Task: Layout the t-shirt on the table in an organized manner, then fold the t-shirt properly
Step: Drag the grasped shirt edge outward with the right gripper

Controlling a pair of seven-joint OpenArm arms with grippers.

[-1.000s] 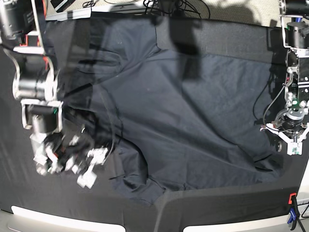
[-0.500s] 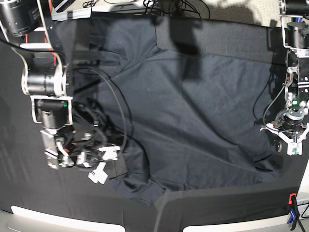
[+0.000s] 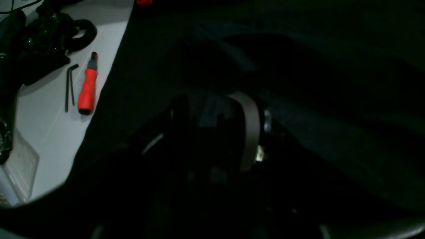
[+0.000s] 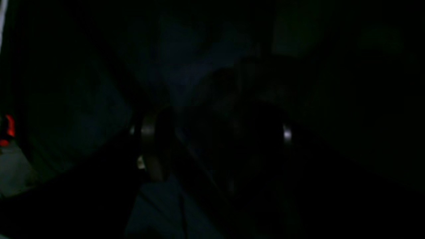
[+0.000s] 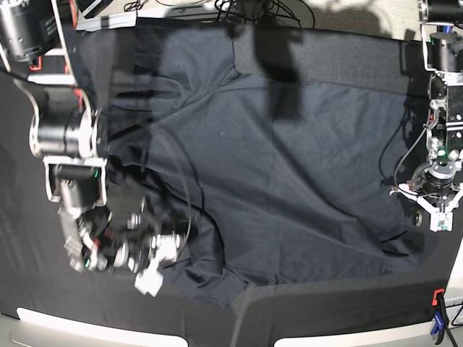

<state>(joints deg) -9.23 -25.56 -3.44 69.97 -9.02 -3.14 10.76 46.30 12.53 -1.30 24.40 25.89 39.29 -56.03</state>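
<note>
One t-shirt (rumpled) lies between two grippers on one table.

Both arms are built of black cylindrical motor housings joined by white brackets, with black cables looping along them, a small green light above the left gripper and another on the wrist above the right gripper, whose fingers are dark
</note>
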